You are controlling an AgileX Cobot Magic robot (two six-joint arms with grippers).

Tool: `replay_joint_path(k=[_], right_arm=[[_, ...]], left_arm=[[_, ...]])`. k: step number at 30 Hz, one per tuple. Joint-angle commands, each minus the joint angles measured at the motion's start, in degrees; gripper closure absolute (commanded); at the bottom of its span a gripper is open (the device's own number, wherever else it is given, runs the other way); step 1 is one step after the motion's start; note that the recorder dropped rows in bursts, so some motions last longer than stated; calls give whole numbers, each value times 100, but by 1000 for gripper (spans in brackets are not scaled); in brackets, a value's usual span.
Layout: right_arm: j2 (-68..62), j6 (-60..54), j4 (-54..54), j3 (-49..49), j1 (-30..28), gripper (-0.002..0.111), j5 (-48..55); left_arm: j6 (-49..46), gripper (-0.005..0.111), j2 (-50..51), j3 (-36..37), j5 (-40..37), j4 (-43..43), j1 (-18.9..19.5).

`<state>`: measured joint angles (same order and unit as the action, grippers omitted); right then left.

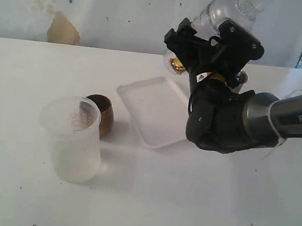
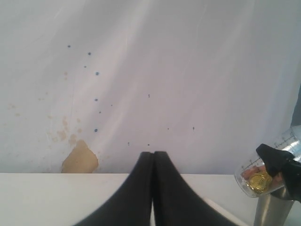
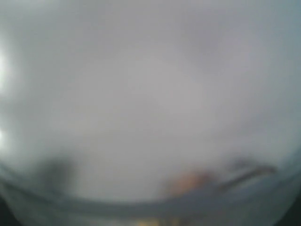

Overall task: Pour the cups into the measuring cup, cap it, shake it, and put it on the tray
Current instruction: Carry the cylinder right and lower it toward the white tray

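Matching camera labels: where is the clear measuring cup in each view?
Exterior: clear measuring cup top right of centre, tipped, held in the jaws of the right gripper.
Left wrist: right edge, gold and orange pieces inside.
Right wrist: a blurred clear surface fills the frame, apparently the cup.
Shared landmark: tan wall patch, exterior and left wrist only.

"PiPER" on the right arm (image 1: 298,116), figures on the frosted beaker (image 1: 74,142) — blurred, scale marks on the measuring cup (image 2: 289,140) — unreadable
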<state>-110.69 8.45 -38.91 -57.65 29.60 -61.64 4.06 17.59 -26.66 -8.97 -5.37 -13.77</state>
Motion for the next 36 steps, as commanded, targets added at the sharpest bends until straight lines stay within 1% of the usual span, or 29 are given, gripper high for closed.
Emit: replay_joint_path(k=[1,5,8,32,34,36], right_arm=[[24,13,702,5,-19,108,383],[24,13,1331,5,-19,108,956],[24,13,1355,5,-8,108,1153],[24,13,1320,5,-8,108,1129],[24,69,1338,5,1,108,1238],[24,-110,1438,5,1,108,1422]], left_arm=[[16,107,-26,22,18,-35,10],[16,107,-26,22,18,-35,10],[16,107,-26,22,18,-35,10],[16,107,-26,22,29,-35,10],[16,107,-26,22,29,-35,10],[16,107,-26,22,29,-35,10]])
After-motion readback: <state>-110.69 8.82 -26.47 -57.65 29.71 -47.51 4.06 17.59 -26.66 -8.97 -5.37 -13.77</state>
